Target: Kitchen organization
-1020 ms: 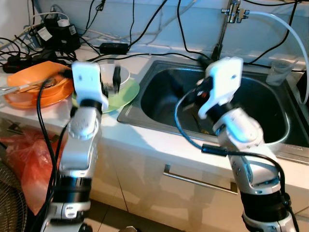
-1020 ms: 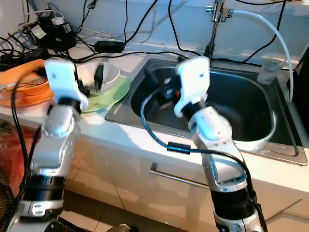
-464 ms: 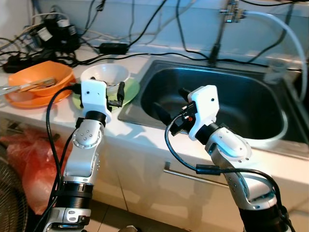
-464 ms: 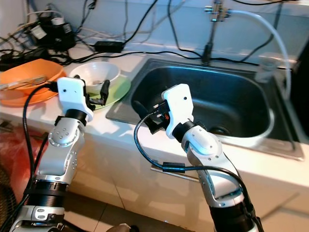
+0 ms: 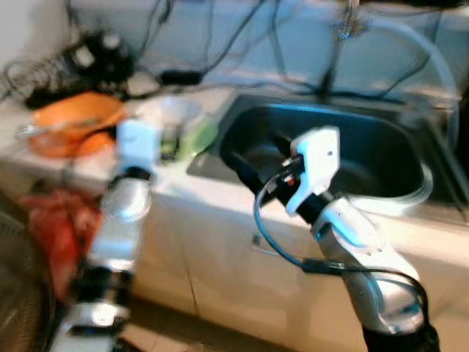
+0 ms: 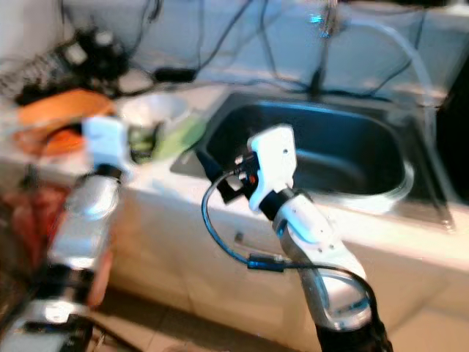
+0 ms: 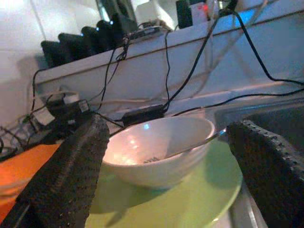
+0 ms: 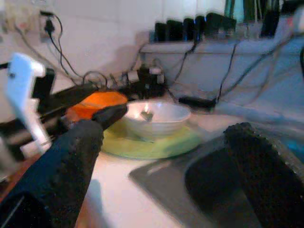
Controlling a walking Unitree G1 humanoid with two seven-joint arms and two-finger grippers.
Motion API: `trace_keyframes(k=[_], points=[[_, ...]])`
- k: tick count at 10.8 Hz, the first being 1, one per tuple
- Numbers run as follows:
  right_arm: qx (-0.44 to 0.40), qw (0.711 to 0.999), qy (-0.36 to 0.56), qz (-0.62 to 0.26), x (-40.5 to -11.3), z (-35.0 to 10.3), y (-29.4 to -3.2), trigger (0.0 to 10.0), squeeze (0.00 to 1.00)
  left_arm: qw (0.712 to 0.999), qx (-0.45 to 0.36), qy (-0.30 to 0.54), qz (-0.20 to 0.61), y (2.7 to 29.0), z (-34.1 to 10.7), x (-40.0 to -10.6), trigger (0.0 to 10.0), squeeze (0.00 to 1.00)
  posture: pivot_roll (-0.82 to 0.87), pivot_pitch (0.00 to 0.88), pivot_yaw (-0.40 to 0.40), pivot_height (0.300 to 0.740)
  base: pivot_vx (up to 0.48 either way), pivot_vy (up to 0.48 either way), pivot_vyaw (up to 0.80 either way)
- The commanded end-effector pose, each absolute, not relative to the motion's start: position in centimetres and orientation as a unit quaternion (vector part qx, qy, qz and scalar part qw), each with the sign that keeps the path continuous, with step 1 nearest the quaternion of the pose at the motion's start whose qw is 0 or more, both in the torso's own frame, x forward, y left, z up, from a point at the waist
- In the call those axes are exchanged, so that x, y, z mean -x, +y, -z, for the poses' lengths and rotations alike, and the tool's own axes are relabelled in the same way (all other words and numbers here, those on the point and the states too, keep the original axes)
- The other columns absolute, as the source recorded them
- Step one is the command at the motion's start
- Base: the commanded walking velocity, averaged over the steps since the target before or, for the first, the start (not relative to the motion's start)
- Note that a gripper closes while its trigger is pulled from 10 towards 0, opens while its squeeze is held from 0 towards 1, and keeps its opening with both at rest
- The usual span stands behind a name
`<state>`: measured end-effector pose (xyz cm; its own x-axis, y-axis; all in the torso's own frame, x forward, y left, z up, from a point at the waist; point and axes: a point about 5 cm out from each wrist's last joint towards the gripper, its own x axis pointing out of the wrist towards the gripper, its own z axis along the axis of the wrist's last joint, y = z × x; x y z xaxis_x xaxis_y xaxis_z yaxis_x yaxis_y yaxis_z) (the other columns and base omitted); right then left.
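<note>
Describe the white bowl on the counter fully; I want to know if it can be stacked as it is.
The glossy white round bowl, ceramic by its look, stands upright on a pale green plate, on the white counter beside the dark steel sink. A thin metal utensil leans inside it, its handle over the rim toward the sink. The utensil's small dark head lies at the bottom. The open left pincer faces it without touching.

White bowl (image 7: 159, 149) on light green plate (image 7: 190, 202). Orange dish (image 8: 97, 103) to the left. Dark grey steel sink (image 5: 352, 158). White surface (image 8: 111, 183). Black, dotted fingers (image 7: 66, 175) on left pincer (image 7: 164, 166). Black cables (image 7: 190, 66) along pale wall. Red-orange bag (image 5: 58, 220) below.
</note>
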<state>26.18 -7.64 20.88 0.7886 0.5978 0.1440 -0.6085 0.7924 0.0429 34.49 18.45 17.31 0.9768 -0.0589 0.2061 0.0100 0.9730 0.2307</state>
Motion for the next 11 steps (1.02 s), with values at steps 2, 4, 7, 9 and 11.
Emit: trace_keyframes(k=[2,4,7,9,11], points=[[-0.045,0.939,-0.053,-0.336,-25.7,-21.1,-7.6,10.0,0.00,0.986,-0.125,-0.110,0.027,18.4,-17.3,-35.1,10.0,0.00,-0.05,0.000,0.042,0.740,0.000,0.000,0.00],[-0.041,0.940,-0.051,-0.334,-25.7,-21.0,-7.8,10.0,0.00,0.985,-0.125,-0.111,0.027,18.5,-17.4,-35.3,10.0,0.00,-0.05,0.000,0.041,0.740,0.000,0.000,0.00],[-0.038,0.945,-0.069,-0.318,-25.9,-21.7,-7.8,10.0,0.00,0.984,-0.098,-0.144,0.033,18.1,-19.2,-35.5,10.0,0.00,-0.04,0.000,0.039,0.740,0.000,0.000,0.00],[-0.036,0.947,-0.073,-0.311,-26.2,-21.9,-8.1,10.0,0.00,0.983,-0.086,-0.158,0.034,17.9,-20.1,-35.6,10.0,0.00,-0.04,0.000,0.038,0.740,0.000,0.000,0.00],[-0.029,0.953,-0.085,-0.288,-26.8,-22.1,-8.5,10.0,0.00,0.984,-0.055,-0.166,0.039,17.1,-20.8,-35.5,10.0,0.00,-0.04,0.000,0.038,0.740,0.000,0.000,0.00]])
